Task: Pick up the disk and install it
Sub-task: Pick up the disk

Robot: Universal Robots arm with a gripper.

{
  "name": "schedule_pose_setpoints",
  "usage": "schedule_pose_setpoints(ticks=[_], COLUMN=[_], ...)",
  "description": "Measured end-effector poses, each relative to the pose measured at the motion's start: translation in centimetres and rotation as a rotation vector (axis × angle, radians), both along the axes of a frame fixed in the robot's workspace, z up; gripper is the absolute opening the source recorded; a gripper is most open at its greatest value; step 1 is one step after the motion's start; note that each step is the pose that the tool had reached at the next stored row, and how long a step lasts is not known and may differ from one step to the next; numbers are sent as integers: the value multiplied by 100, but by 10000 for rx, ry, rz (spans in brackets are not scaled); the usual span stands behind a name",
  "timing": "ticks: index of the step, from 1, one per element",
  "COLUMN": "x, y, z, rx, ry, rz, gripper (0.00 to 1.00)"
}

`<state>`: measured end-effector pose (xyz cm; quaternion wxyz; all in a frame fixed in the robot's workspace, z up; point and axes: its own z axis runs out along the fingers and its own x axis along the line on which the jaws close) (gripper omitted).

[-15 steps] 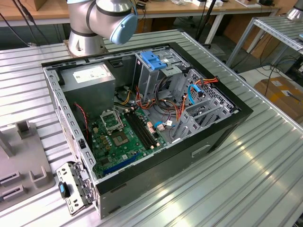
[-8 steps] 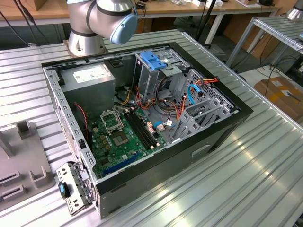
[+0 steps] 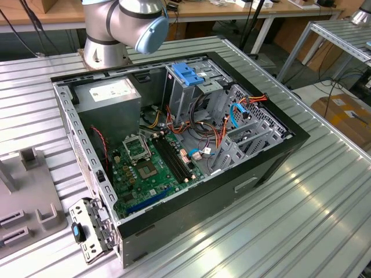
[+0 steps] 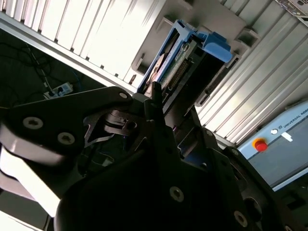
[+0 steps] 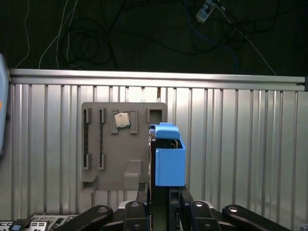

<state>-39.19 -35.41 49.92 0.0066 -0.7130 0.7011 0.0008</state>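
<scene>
step: pick-up done, judged from where the disk is. Install not done.
disk: the disk (image 5: 167, 155) stands edge-on straight ahead of the tool, with a blue side rail facing the first wrist view. It is over the grey holder (image 5: 96, 144), well apart from the case.
tool: tool (image 5: 159, 198) is closed onto the near end of the disk, one finger on each side. It looks like a firm pinch in both wrist views.
clearance: in the second wrist view the disk's far end sits well above the holder. It is free of the slot.
target: likely the drive cage (image 3: 185, 95) under the blue latch (image 3: 188, 72), inside the open computer case (image 3: 278, 155). It sits beside the power supply (image 3: 110, 98) and above the motherboard (image 3: 152, 168).
next move needs: a carry over to the case with no loss of grip. The rails should be squared to the cage guides, clear of the loose cables (image 3: 208, 136) around it.
risk: the disk could slip or cock in the pinch, or a rail could snag a cable.
surface: ribbed metal desk (image 3: 301, 220) carries both the case and the holder. A small chip (image 5: 121, 120) lies on the holder.
room: arm base (image 3: 110, 35) stands behind the case. Wooden desks (image 3: 243, 8) run along the back, and a cardboard box (image 3: 342, 113) is on the floor at the exterior view's right.
</scene>
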Motion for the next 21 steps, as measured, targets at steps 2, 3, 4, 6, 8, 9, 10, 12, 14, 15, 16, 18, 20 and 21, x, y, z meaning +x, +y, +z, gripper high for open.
schedule_pose_setpoints(ticks=[2, 3, 4, 6, 8, 9, 10, 12, 14, 15, 16, 18, 20, 21], x=[47, 63, 86, 128, 175, 213, 249, 290, 337, 358, 377, 427, 495, 519], y=[0, 0, 0, 0, 0, 0, 0, 0, 0, 0, 0, 0, 0, 0], z=[0, 0, 0, 0, 0, -1, 0, 0, 0, 0, 0, 0, 0, 0], rx=[0, 0, 0, 0, 0, 0, 0, 0, 0, 0, 0, 0, 0, 0], ry=[-1, 0, -1, 0, 0, -1, -1, 0, 0, 0, -1, 0, -1, 0], rz=[0, 0, -1, 0, -1, -1, 0, 0, 0, 0, 0, 0, -1, 0], gripper=[35, 35, 35, 35, 35, 35, 35, 35, 35, 35, 35, 35, 35, 35])
